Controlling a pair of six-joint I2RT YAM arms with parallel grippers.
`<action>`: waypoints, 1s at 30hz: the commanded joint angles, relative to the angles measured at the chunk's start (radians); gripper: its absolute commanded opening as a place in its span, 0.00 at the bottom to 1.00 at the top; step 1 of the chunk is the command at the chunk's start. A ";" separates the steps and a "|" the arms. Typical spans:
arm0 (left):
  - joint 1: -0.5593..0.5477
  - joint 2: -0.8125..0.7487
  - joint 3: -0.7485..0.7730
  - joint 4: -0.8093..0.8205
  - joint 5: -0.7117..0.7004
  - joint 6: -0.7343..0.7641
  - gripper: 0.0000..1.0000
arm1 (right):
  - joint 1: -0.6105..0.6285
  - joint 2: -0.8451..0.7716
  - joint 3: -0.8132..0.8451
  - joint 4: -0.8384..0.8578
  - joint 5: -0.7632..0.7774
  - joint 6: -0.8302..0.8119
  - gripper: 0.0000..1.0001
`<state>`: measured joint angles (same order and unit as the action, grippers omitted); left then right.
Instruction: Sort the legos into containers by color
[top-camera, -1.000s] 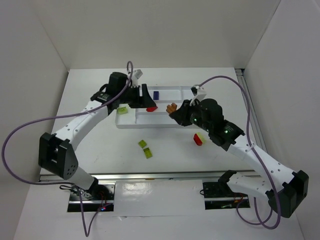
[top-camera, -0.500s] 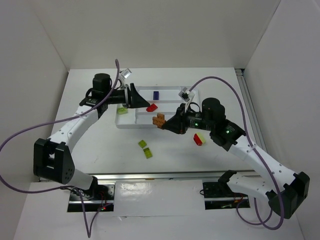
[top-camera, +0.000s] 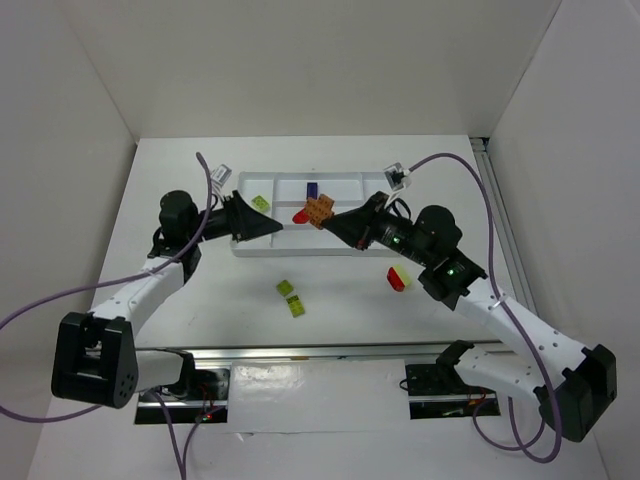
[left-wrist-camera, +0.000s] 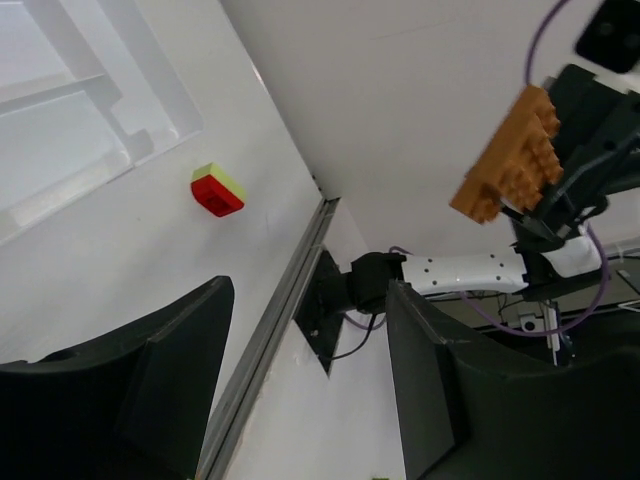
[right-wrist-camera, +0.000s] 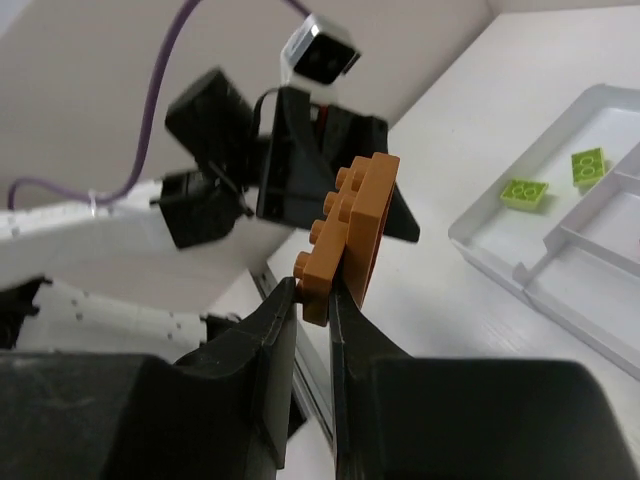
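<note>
My right gripper (top-camera: 336, 217) is shut on an orange lego (top-camera: 320, 211) and holds it in the air over the middle of the white tray (top-camera: 350, 178). The right wrist view shows the orange lego (right-wrist-camera: 350, 235) pinched between the fingers (right-wrist-camera: 315, 300). My left gripper (top-camera: 268, 226) is open and empty at the tray's left end. In the tray lie a red lego (top-camera: 301, 215), a dark blue lego (top-camera: 312, 189) and a yellow-green lego (top-camera: 261, 203). The right wrist view shows two yellow-green legos (right-wrist-camera: 525, 192) in the tray's end compartment.
Two yellow-green legos (top-camera: 291, 297) lie on the table in front of the tray. A red and yellow lego (top-camera: 398, 278) lies to the front right, also in the left wrist view (left-wrist-camera: 217, 189). White walls enclose the table.
My left gripper has drawn back to the left, leaving the red lego in the tray. My right gripper has lifted the orange lego higher over the tray's middle.
</note>
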<state>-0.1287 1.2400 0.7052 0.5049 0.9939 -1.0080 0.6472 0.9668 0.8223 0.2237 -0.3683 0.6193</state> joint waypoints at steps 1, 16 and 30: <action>-0.028 -0.008 -0.041 0.335 0.026 -0.156 0.73 | -0.004 0.048 -0.041 0.322 0.143 0.175 0.12; -0.120 0.406 -0.029 1.340 0.028 -0.664 0.73 | -0.014 0.112 -0.051 0.407 0.163 0.261 0.12; -0.143 0.397 0.070 1.330 0.008 -0.646 0.71 | -0.014 0.090 -0.084 0.376 0.163 0.270 0.12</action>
<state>-0.2722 1.6638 0.7509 1.2793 1.0035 -1.6539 0.6407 1.0794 0.7567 0.5407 -0.2207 0.8787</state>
